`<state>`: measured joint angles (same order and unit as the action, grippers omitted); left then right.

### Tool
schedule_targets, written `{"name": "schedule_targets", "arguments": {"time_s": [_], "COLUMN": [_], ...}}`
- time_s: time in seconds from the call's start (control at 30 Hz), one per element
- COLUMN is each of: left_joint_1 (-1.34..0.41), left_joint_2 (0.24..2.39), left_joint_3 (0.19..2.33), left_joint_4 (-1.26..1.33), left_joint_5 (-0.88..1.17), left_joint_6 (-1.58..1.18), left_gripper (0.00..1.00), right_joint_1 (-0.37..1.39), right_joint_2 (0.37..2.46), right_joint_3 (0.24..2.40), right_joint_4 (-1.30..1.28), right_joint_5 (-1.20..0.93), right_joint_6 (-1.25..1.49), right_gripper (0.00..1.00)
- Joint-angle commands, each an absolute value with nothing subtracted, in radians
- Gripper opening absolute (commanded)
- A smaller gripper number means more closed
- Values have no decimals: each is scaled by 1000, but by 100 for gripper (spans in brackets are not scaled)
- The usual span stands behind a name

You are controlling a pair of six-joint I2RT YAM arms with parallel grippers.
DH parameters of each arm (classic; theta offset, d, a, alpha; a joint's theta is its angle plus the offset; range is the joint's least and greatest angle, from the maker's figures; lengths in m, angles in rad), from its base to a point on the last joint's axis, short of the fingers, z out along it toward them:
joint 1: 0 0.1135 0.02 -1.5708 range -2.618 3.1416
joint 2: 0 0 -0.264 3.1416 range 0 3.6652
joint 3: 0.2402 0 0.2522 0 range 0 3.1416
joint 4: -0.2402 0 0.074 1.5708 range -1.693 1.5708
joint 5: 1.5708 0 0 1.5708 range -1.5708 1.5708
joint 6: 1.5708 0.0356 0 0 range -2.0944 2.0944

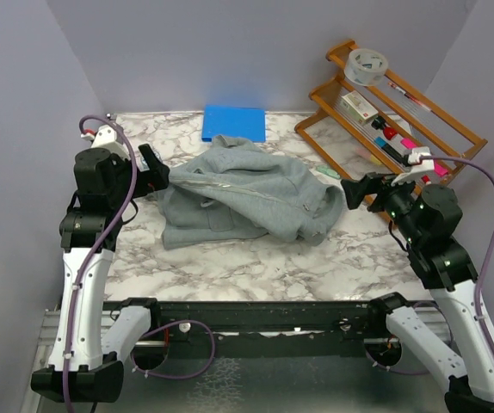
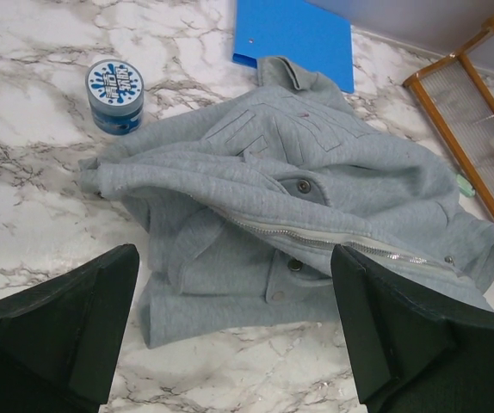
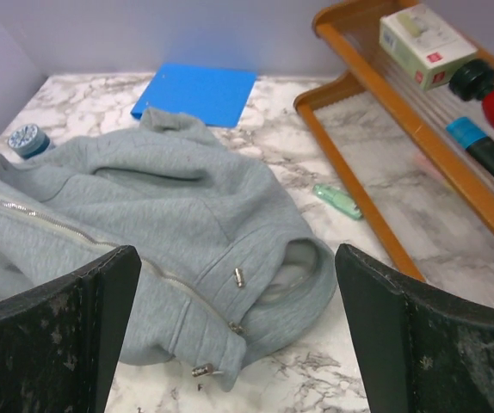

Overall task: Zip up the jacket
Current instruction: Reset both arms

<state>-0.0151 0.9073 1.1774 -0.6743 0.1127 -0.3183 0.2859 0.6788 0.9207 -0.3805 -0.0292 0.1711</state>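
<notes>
Grey jacket (image 1: 247, 194) sits mid-table on the marble top (image 1: 230, 262), crumpled, lying roughly left-to-right w/ its pale zipper (image 2: 316, 237) running across the front. The zip isn't closed along the whole length: the fabric gapes near the left end. A couple of round snaps show below the zip line in the left wrist view.

Left gripper (image 1: 155, 170) hangs at the jacket's left edge, jaws wide, nothing btwn them; both black fingers (image 2: 58, 335) frame the fleece from above. Can't tell whether it touches the cloth.

Over on the other side, right gripper (image 1: 356, 191) sits just beside the jacket's right end, jaws spread wide too, holding nothing. Its wrist cam looks down on a folded cuff or hem w/ small metal bits (image 3: 238, 277) near the edge.

Behind the jacket, flat blue pad (image 1: 234, 123) lies against the back wall, its near edge touching or just under the collar. Small blue tub (image 2: 115, 93) stands upright near the jacket's left-rear corner. To the right, wooden rack (image 1: 402, 120) holds a tape roll (image 1: 367, 64), a small box (image 3: 423, 39) and markers. A pale green item (image 3: 337, 200) lies on the marble btwn jacket and rack.
</notes>
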Motion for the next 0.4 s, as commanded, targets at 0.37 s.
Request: {"name": "schedule_targets", "arguments": {"time_s": [0.37], "left_joint_1": [-12], "left_joint_2": [854], "left_joint_3": [1164], "left_joint_4": [-603], "left_joint_5": [158], "left_joint_6": [-359], "left_gripper": [99], "right_joint_1": [284], "right_joint_2": [520], "right_joint_3": [837], "right_joint_4": [-353], "right_joint_5": [73], "right_joint_6": [83], "right_gripper": [100]}}
